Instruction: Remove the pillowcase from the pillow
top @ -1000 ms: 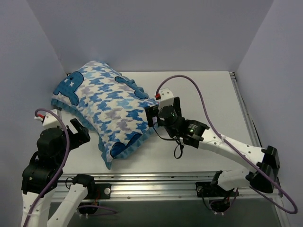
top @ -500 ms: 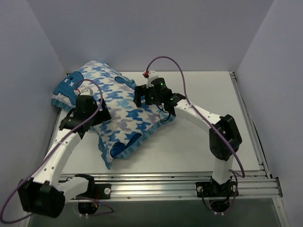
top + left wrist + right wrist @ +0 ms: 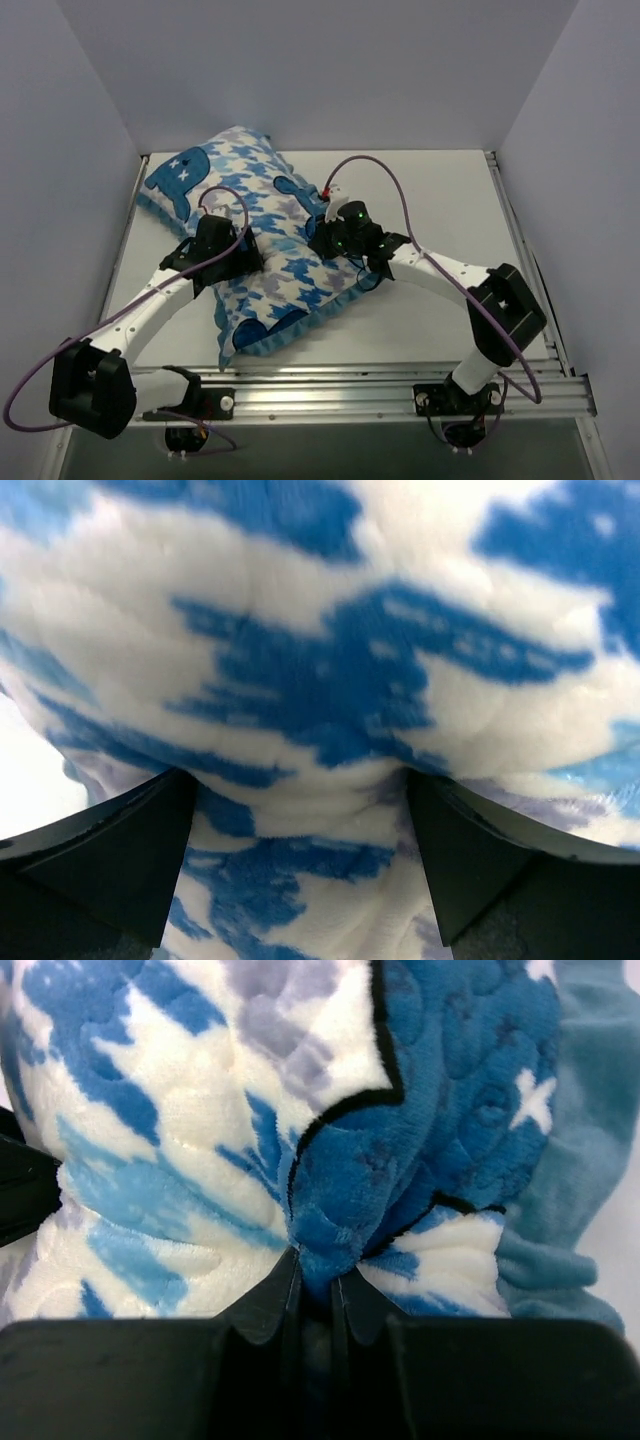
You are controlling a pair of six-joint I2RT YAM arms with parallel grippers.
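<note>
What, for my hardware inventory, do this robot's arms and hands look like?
The left arm and right arm have white links with black joint housings. A purple cable loops off each wrist. The left hand and right hand have matte black, wedge-shaped fingers. A green light glows on the right wrist.

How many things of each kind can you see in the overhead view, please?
pillowcase: 1
robot arms, left arm and right arm: 2
purple cables: 2
Total: 5
</note>
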